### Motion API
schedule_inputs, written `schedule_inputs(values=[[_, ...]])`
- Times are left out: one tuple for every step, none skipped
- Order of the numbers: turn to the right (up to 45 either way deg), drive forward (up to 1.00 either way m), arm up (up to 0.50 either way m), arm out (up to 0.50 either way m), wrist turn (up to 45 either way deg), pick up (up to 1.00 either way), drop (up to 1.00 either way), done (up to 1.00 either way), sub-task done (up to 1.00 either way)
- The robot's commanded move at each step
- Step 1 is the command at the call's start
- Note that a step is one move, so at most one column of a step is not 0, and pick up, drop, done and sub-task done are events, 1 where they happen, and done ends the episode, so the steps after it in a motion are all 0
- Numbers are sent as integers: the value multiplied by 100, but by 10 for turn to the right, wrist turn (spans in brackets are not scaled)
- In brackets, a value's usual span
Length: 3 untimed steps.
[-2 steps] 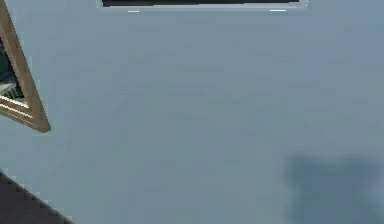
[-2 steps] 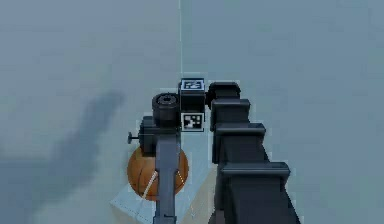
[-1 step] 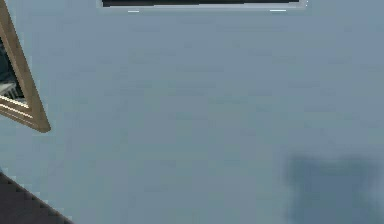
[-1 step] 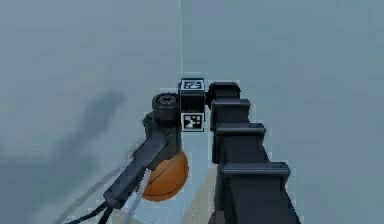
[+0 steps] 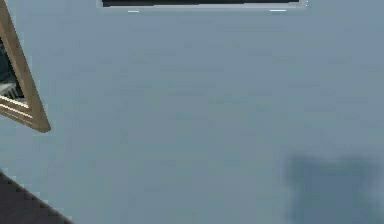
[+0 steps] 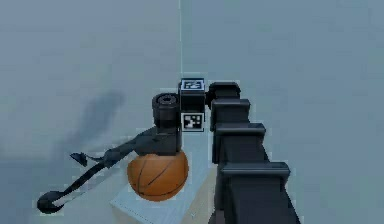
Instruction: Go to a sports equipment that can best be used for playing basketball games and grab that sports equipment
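Quick take on where you're at: the basketball (image 6: pixel 157 177) sits on a pale surface (image 6: pixel 125 208) at the bottom of the arm side view, near a wall corner. The arm (image 6: pixel 245 165) reaches out toward it. My guess is that's why you're nosed right up to the blue wall (image 5: pixel 200 120): side-on, so the reach lines up.

The jaws show just above the ball. Since the ball rests on that surface, I can't tell if they've got hold of it or even touch it, and how wide they stand isn't readable either.

Counts:
- one ball
- one arm
- two white marker squares (image 6: pixel 192 121)
- one wooden frame (image 5: pixel 27 100) at the forward view's left
- one dark frame edge (image 5: pixel 200 4) up top
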Motion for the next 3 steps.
schedule_inputs(values=[[0, 0, 0, 0, 450, 0, 0, 0, 0], [0, 0, 0, 0, 180, 0, 0, 0, 0], [0, 0, -28, 0, 0, 0, 0, 0, 0]])
